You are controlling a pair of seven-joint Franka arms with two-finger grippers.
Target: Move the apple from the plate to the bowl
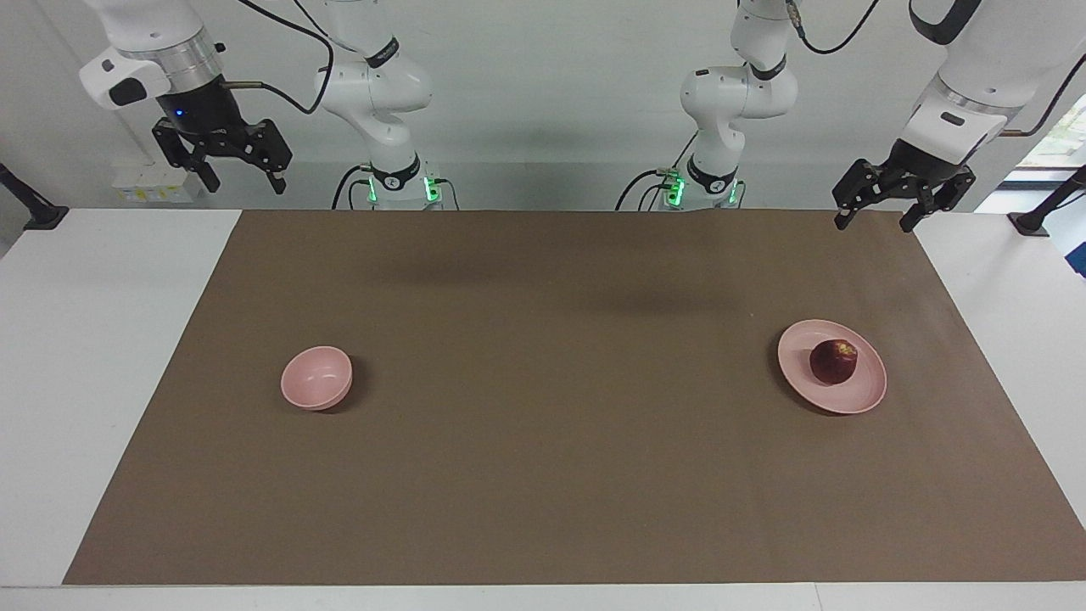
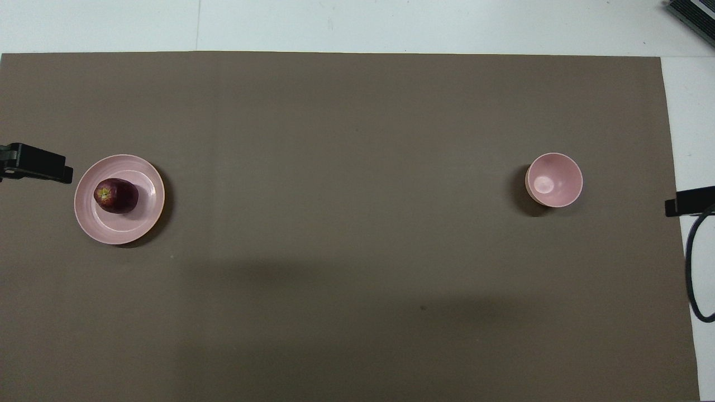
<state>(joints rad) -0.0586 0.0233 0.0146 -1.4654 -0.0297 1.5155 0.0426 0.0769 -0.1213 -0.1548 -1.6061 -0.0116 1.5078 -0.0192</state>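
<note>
Left end effector [image 1: 876, 208] hangs in the air with its fingers spread wide and nothing between them, over the brown mat's edge nearest the robots at the left arm's end of the desk [image 1: 110, 356]. It touches nothing.

The apple [image 1: 833, 361] lies on the plate [image 1: 857, 397], stem end turned sideways, still to be picked up. The plate sits toward the left arm's end, the bowl [image 1: 316, 378] well apart from it toward the right arm's end, with only bare mat [image 1: 543, 475] between them.

Judging from this, the left arm is the natural one to reach. It should come straight down over the apple, straddle its round sides, and close gently so the fruit does not roll across the shallow plate.

Right end effector [image 1: 235, 165] is likewise released and empty, waiting high over its own end of the desk.
</note>
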